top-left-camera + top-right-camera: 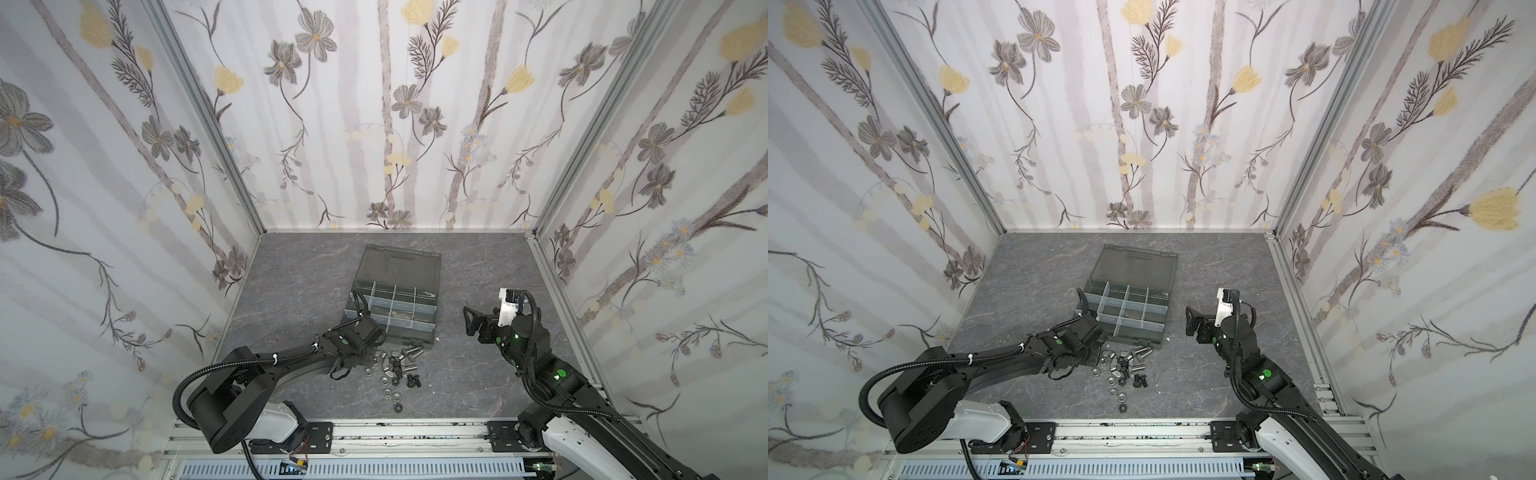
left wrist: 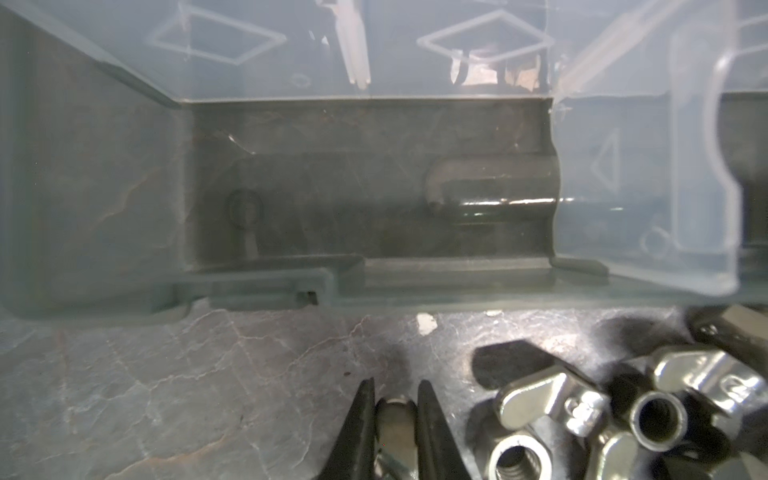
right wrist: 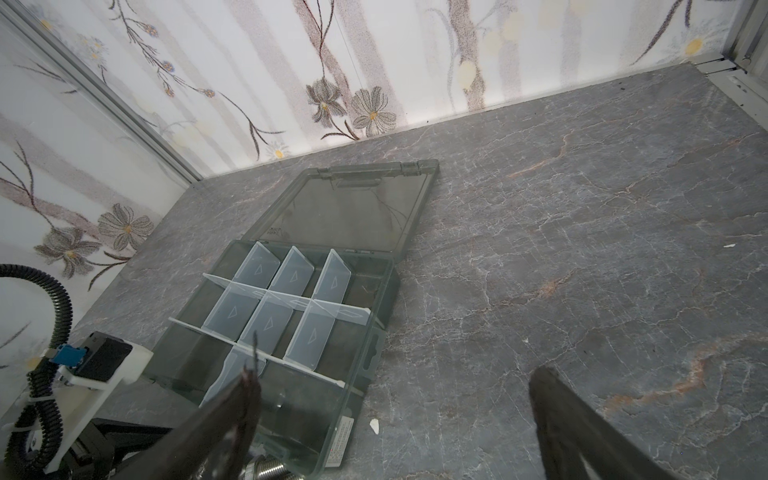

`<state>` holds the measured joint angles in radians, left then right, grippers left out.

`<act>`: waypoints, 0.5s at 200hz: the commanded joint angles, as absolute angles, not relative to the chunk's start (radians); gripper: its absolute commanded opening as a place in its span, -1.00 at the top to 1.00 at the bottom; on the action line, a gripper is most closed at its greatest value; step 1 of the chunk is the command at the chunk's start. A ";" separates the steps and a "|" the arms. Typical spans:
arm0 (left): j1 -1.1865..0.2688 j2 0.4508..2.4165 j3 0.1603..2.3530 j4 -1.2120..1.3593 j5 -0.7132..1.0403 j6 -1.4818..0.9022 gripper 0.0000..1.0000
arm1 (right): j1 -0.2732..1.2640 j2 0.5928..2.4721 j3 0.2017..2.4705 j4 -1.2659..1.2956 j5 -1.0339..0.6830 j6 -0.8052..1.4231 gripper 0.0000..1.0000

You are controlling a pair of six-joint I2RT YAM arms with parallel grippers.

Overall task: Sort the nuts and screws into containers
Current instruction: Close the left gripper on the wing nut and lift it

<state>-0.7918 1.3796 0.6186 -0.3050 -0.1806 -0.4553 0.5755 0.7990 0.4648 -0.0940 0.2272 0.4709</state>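
The screws and nuts lie in a loose pile on the grey table, just in front of the organiser box. Its containers are open, with the lid laid back. My left gripper points down at the pile's left edge and is shut on a small silver metal piece; I cannot tell whether that is a screw or a nut. Silver wing nuts and a hex nut lie beside it. My right gripper hovers open and empty to the right of the box.
The box's front wall stands right ahead of the left fingers. A black ring nut lies nearest the table's front edge. Small white flecks sit by the box's right corner. Patterned walls enclose the table on three sides.
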 commanded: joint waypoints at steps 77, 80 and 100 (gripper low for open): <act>-0.712 1.237 0.704 -0.308 -0.134 -0.445 0.76 | 0.577 0.787 0.472 -0.099 0.256 0.486 -0.99; -0.707 1.234 0.709 -0.308 -0.131 -0.442 0.76 | 0.576 0.786 0.471 -0.099 0.255 0.486 -0.99; -0.673 1.240 0.749 -0.306 -0.117 -0.419 0.76 | 0.577 0.785 0.472 -0.098 0.256 0.487 -0.99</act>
<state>-0.7013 1.2419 0.7094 -0.3176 -0.1318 -0.4488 0.5755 0.7864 0.4686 -0.1001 0.2417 0.4709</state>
